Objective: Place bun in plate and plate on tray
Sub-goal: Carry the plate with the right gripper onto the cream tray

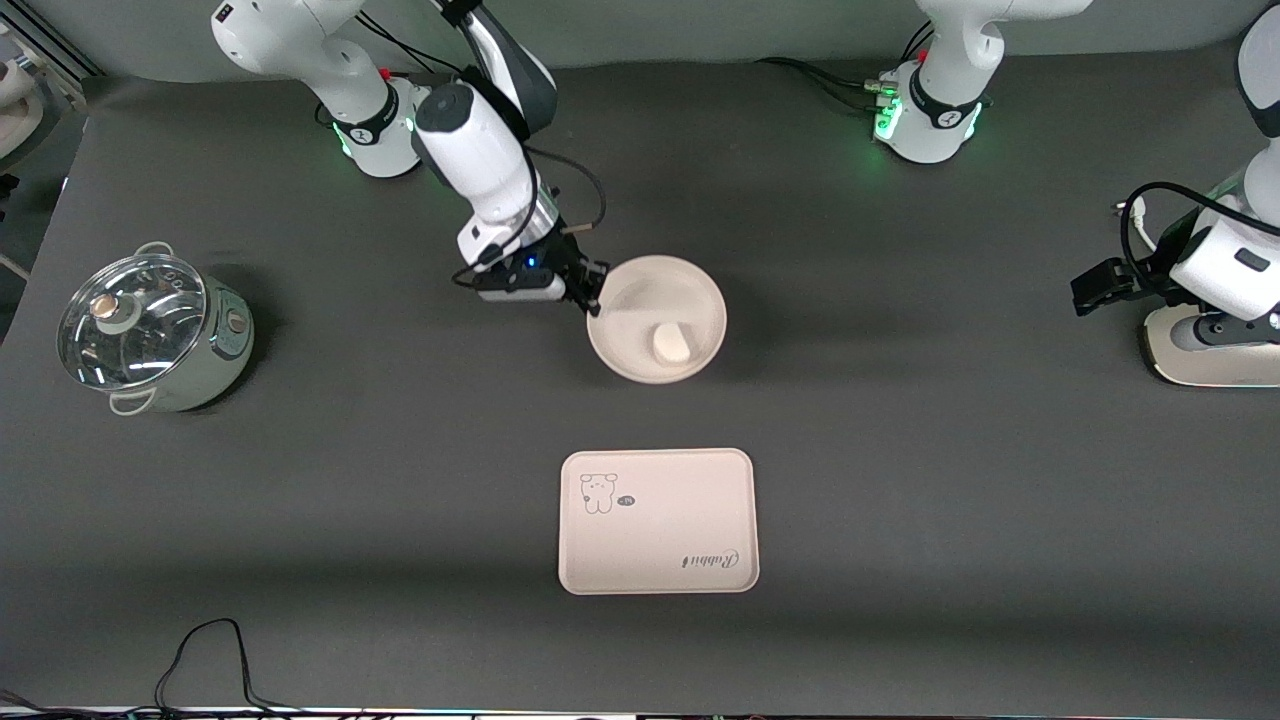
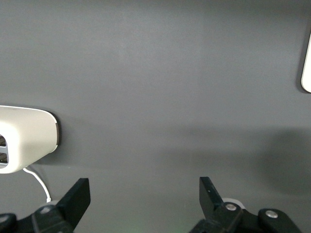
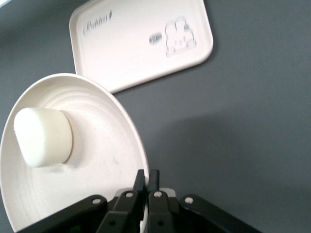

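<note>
Front view, centre of frame: the plate (image 1: 657,319) is held above the dark table (image 1: 900,450), with the bun (image 1: 671,343) lying inside it, toward the lower part of the bowl as shown; bun off-white, rounded, resting on the plate's inner surface. The plate looks tipped, its rim on the right arm's side raised; right wrist view confirms the tilt, the plate (image 3: 73,155) seen steeply with the bun (image 3: 43,137) sitting against its inner slope.

Right gripper (image 1: 592,290) at the plate's rim, upper centre of the front frame, arm coming down from the base at top left; in the right wrist view the fingers (image 3: 140,187) are pressed nearly together with the plate's rim pinched between them; grasping the plate at its edge.

The tray (image 1: 657,521) lies lower centre of the front frame, nearer the camera than the plate and well apart from it; flat on the table, cartoon animal and script showing; also seen in the upper part of the right wrist view (image 3: 141,41).

Left gripper (image 1: 1100,285) waits at the right edge of the front frame, high over the table by a white device (image 1: 1210,350); left wrist view shows its fingers (image 2: 75,199) spread wide, holding nothing.

A white pot with a glass lid (image 1: 150,335) stands at the left of the front frame, toward the right arm's end of the table.
</note>
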Action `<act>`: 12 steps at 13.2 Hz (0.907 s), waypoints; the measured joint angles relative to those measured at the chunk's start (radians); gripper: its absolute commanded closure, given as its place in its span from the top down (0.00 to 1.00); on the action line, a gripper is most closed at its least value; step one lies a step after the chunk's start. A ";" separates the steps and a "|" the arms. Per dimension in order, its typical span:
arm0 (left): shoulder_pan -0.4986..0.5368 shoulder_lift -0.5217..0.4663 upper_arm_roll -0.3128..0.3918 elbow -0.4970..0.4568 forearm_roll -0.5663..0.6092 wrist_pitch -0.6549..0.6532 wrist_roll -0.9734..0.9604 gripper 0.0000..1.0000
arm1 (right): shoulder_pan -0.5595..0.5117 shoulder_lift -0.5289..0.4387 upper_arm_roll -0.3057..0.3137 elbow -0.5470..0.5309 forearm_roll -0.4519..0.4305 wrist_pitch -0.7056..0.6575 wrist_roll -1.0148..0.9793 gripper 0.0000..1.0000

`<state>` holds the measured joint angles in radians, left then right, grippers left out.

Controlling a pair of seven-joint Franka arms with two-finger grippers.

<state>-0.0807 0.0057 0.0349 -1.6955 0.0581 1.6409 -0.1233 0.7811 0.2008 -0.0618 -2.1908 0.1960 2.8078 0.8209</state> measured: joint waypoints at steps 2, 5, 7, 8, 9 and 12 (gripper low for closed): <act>0.000 0.000 0.000 0.000 0.000 0.000 0.000 1.00 | -0.055 0.129 -0.002 0.164 0.000 -0.041 -0.026 0.00; 0.000 0.000 0.000 0.000 0.000 0.000 0.000 1.00 | -0.133 0.336 -0.004 0.490 0.001 -0.185 -0.047 0.00; 0.000 0.000 0.000 0.000 0.000 0.000 0.000 1.00 | -0.174 0.465 -0.004 0.706 0.001 -0.289 -0.051 0.00; 0.000 0.000 0.000 0.000 0.000 0.000 0.000 1.00 | -0.188 0.525 -0.004 0.796 0.001 -0.320 -0.053 0.00; 0.000 0.000 0.000 0.000 0.000 0.000 0.000 1.00 | -0.196 0.582 -0.004 0.871 0.001 -0.330 -0.053 0.00; 0.000 0.000 0.000 0.000 0.000 0.000 0.000 1.00 | -0.199 0.694 -0.003 0.983 0.001 -0.332 -0.053 0.00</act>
<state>-0.0808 0.0057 0.0345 -1.6952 0.0581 1.6408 -0.1230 0.5823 0.8946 -0.0649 -1.2078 0.1974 2.4760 0.7674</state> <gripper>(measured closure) 0.000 0.956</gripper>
